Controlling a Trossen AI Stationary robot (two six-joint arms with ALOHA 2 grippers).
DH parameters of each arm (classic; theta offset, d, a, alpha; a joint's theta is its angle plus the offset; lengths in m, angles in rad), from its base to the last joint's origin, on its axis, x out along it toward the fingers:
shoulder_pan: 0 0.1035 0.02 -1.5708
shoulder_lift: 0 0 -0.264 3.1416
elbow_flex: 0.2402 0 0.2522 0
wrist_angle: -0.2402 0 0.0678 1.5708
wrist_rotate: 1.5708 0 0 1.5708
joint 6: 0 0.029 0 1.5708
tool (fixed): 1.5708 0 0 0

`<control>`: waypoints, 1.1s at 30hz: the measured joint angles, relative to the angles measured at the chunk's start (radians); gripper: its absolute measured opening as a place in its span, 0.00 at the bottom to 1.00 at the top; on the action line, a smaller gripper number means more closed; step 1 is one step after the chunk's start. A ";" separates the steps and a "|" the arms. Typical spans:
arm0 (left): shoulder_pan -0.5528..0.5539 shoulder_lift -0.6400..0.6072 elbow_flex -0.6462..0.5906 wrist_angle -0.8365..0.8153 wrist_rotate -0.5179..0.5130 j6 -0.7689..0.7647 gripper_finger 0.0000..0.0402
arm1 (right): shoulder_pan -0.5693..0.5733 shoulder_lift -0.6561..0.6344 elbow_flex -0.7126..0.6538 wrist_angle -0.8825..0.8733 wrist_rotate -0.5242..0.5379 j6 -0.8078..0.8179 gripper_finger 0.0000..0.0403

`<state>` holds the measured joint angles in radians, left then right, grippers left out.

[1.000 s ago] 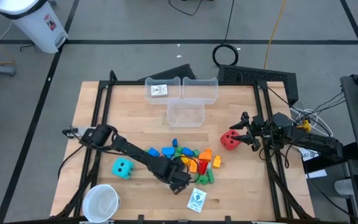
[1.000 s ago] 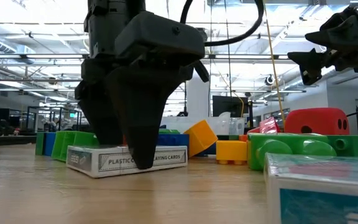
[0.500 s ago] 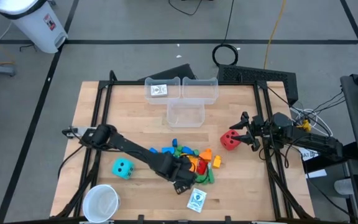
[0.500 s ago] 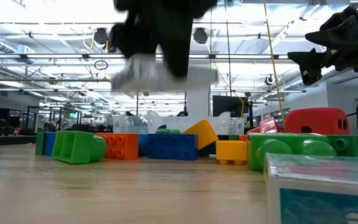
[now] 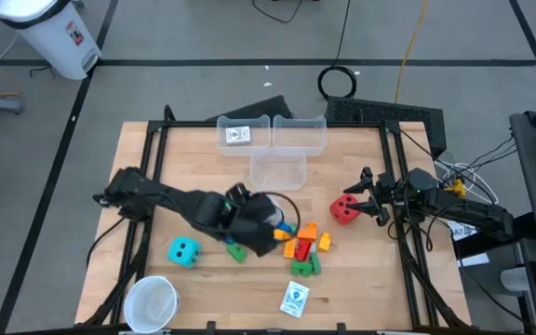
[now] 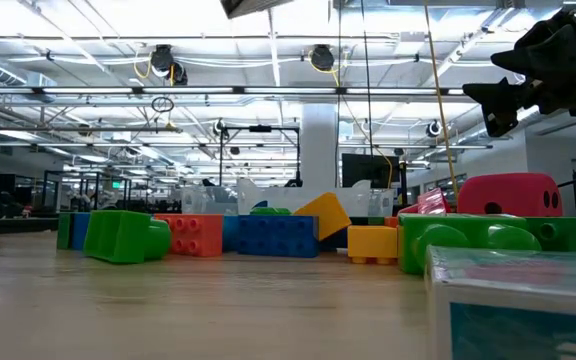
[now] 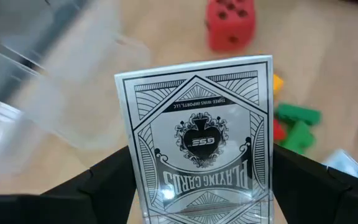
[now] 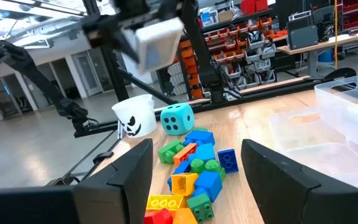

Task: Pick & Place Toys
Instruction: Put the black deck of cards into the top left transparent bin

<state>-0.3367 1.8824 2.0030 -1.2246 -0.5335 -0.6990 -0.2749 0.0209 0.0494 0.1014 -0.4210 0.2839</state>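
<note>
My left gripper (image 5: 261, 223) is shut on a silver playing-card pack (image 7: 197, 149), high above the block pile; the pack also shows in the right wrist view (image 8: 157, 38) and at the top edge of the low view (image 6: 258, 5). Coloured blocks (image 5: 301, 244) lie heaped at the table's middle. A cyan die (image 5: 183, 250) sits to their left, and a second card pack (image 5: 295, 298) lies near the front edge. My right gripper (image 5: 366, 197) is open, just right of the red die (image 5: 344, 210), touching nothing. My left gripper pinches the card pack by its two long side edges (image 7: 146, 180) between its two fingers, near one short end. The pack's printed face is turned toward the wrist camera. The pack is lifted clear of the table and the blocks.
Three clear bins stand at the far middle: one (image 5: 278, 170) nearest the blocks, one (image 5: 299, 133) behind it, and one holding a card pack (image 5: 238, 136). A white cup (image 5: 152, 302) stands at the front left. A green block (image 5: 236, 251) lies at the pile's left edge.
My left gripper has lifted the card pack off the table in front of the blocks and carried it up and toward the far edge, over the pile. The pack has gone from lying flat on the wood to hanging clear in the fingers.
</note>
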 joint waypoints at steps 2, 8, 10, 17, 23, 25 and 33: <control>0.029 -0.022 -0.030 0.003 -0.016 0.034 0.78 | 0.000 0.000 0.000 0.000 0.000 0.000 0.53; 0.173 -0.087 -0.215 0.140 0.018 0.178 0.78 | 0.000 0.000 0.000 0.000 0.000 0.000 0.53; 0.242 -0.114 -0.303 0.238 0.067 0.243 0.78 | 0.000 0.000 0.000 0.000 0.000 0.000 0.53; 0.506 -0.210 -0.541 0.545 0.271 0.434 0.78 | 0.000 0.004 0.000 0.000 0.000 0.000 0.53; 0.699 -0.291 -0.728 0.803 0.450 0.507 0.78 | 0.000 0.004 0.000 0.000 0.000 0.000 0.53; 0.759 -0.317 -0.790 0.879 0.499 0.519 0.78 | 0.000 0.004 0.000 0.000 0.000 0.000 0.53; 0.964 -0.349 -0.858 0.889 0.535 0.615 0.78 | 0.000 0.004 0.000 0.000 0.000 0.000 0.53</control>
<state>0.6270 1.5331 1.1453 -0.3359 0.0014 -0.0843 -0.2750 0.0250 0.0494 0.1017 -0.4210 0.2838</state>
